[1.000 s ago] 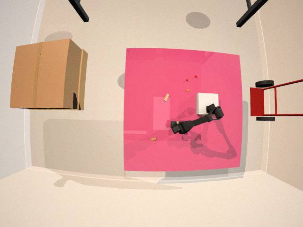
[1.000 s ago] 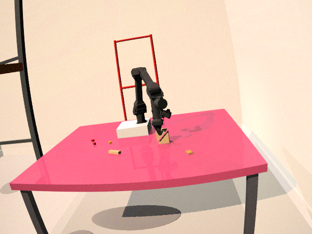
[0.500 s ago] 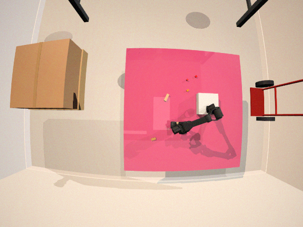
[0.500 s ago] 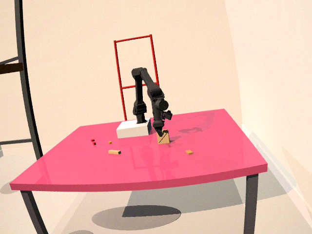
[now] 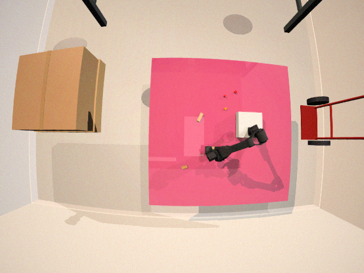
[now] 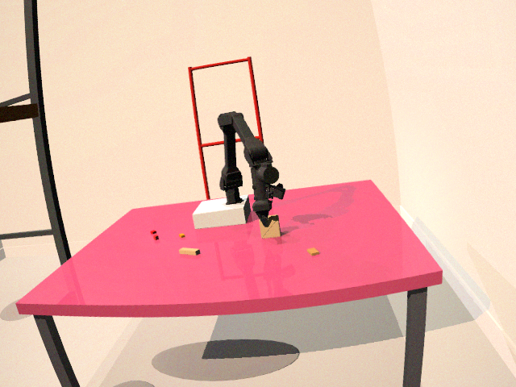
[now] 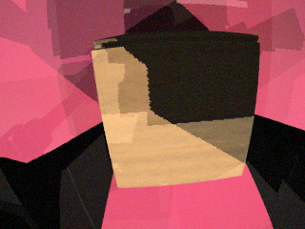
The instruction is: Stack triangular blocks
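With the black claw (image 6: 266,217) clamped on the upper tan wooden triangular block (image 6: 272,222), the lower triangular block (image 6: 267,231) could be shoved across the glossy pink worktop (image 6: 354,258) if release is skewed.

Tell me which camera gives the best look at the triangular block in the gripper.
The wrist view: the held triangular block fills the frame, with its faces and edges plain. The exterior view shows it small, on the lower block, under the gripper. In the top view the gripper hides nearly all of it.

Block seam (image 6: 269,226) under the gripper (image 6: 264,217) indistinct; tiny red cubes (image 5: 230,93) shapeless.
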Motion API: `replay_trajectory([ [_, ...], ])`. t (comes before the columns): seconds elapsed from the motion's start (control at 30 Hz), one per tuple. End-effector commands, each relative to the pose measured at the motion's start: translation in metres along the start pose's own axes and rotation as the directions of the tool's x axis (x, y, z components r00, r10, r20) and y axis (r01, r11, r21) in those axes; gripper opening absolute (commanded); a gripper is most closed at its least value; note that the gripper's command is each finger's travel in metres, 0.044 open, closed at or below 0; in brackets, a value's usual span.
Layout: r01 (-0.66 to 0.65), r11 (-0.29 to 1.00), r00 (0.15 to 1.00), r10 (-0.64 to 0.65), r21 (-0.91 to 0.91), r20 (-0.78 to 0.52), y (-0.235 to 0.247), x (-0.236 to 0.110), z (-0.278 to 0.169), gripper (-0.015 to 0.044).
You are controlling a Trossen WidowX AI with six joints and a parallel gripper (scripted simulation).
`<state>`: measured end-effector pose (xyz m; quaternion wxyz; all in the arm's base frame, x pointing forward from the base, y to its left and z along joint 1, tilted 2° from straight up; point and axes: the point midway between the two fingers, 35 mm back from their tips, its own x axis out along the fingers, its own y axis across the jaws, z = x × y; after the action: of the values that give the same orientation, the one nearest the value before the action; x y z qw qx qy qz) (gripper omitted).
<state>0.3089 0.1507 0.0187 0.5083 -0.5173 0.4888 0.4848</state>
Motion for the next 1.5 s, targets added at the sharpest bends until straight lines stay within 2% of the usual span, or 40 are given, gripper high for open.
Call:
replay_trajectory([
  [0.0,-0.001,1.0,1.0,0.001,0.005,-0.004,0.0009,0.0012,-0.0008,0.0],
  [1.07,0.005,1.0,1.0,-0.005,0.006,-0.001,0.0005,0.0024,0.0002,0.0],
  [1.47,0.005,1.0,1.0,-0.005,0.003,0.001,-0.0001,0.0017,0.0007,0.0315],
])
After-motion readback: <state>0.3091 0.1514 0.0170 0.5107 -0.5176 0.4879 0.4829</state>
